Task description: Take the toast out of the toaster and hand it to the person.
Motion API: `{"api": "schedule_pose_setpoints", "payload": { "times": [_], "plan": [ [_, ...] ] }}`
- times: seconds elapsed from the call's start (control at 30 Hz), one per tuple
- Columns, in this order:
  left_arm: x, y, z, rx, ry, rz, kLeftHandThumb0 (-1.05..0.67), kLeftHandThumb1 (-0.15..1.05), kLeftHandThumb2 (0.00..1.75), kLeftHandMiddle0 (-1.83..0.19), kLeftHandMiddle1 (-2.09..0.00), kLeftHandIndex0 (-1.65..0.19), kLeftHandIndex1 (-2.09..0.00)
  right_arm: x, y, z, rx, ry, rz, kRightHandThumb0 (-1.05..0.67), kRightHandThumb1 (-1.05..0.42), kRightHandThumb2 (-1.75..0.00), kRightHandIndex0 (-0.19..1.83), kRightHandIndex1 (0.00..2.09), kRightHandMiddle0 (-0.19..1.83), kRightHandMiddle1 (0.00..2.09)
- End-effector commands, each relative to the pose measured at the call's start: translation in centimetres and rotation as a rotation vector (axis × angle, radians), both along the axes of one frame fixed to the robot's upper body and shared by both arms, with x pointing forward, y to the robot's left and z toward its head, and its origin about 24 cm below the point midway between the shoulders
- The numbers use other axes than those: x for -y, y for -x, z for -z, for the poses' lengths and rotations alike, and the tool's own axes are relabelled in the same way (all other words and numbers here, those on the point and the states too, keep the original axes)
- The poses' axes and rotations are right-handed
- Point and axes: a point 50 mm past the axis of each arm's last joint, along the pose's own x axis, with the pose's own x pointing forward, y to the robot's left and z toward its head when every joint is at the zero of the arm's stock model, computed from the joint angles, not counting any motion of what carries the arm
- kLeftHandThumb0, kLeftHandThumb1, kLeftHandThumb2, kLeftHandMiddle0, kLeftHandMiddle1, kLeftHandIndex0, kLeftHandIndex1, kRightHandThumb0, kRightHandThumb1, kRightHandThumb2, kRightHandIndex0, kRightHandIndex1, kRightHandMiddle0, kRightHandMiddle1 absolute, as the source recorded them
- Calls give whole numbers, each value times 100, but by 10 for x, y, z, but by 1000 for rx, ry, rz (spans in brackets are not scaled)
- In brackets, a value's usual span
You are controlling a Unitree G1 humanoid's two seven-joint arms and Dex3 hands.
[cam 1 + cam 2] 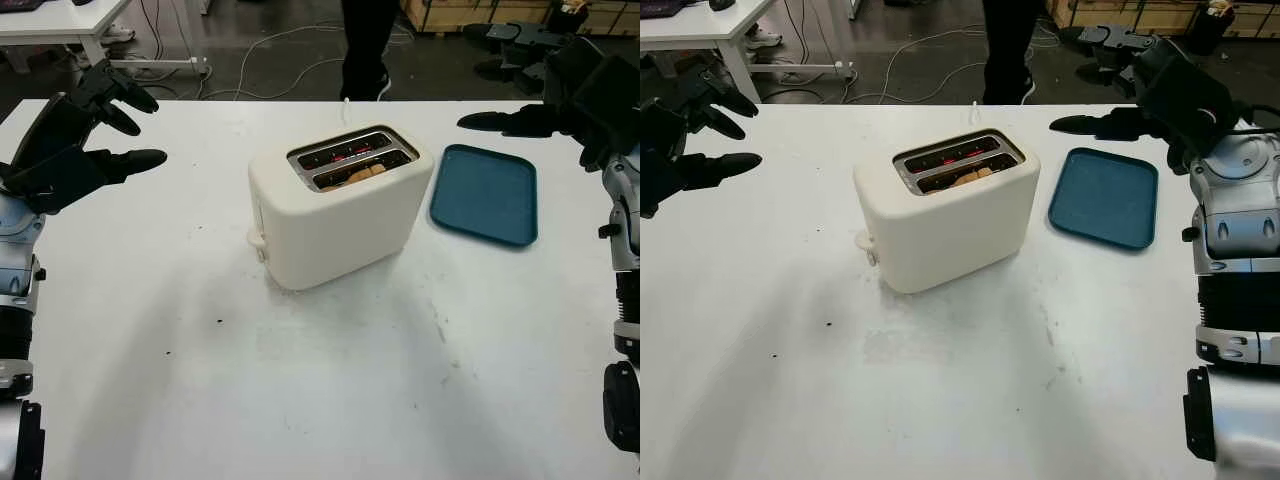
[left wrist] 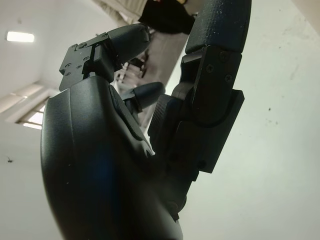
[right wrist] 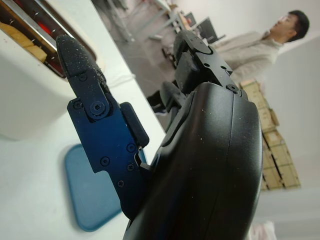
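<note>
A white table (image 1: 300,400) was seen spanning the scene. A cream two-slot toaster (image 1: 335,215) was placed near its middle, turned at an angle, with its lever knob on the near-left end. A blue tray (image 1: 487,192) was laid flat just right of the toaster, apart from it. A person (image 1: 365,45) was noted standing beyond the far edge of the table, in dark trousers. The left hand (image 1: 85,135) was held above the table's far-left part, well apart from the toaster, open, nothing grasped. The right hand (image 1: 1160,95) was held at the far right, above the tray's far edge, also open and empty, one finger pointed left. The toast (image 1: 362,174) was observed in the nearer slot of the toaster, its top edge just showing; red glow was noted in the farther slot.
</note>
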Motion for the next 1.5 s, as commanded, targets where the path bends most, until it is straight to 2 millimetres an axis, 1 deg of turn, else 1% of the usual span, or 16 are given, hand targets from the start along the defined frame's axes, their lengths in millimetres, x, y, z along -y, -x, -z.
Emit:
{"api": "schedule_pose_setpoints", "payload": {
  "times": [0.0,0.23,0.4,0.6,1.2,1.47],
  "plan": [
    [-1,2,3,-8,0,0,-105,92,17,0,-165,0,-153,-2,1,-1,-1,-3,1,-58,-70,0,5,70,41,1],
    [-1,1,4,-10,3,-1,-105,92,16,0,-165,0,-153,-1,1,-1,-5,-4,-4,-59,-70,0,4,70,40,1],
    [-1,1,3,-17,11,1,-105,92,14,0,-165,0,-154,-1,1,-1,1,3,-1,-57,-70,0,4,69,40,1],
    [-1,1,2,-13,-1,-5,-105,92,15,0,-166,0,-154,-1,1,-2,10,5,3,-58,-69,0,7,70,41,1],
    [0,1,1,0,-6,2,-105,92,18,0,-164,0,-152,-3,0,-4,10,22,1,-61,-69,0,7,69,41,1],
    [0,1,1,1,-2,2,-105,92,18,0,-165,0,-153,-3,0,-4,15,14,0,-59,-69,0,7,71,43,2]
  ]
}}
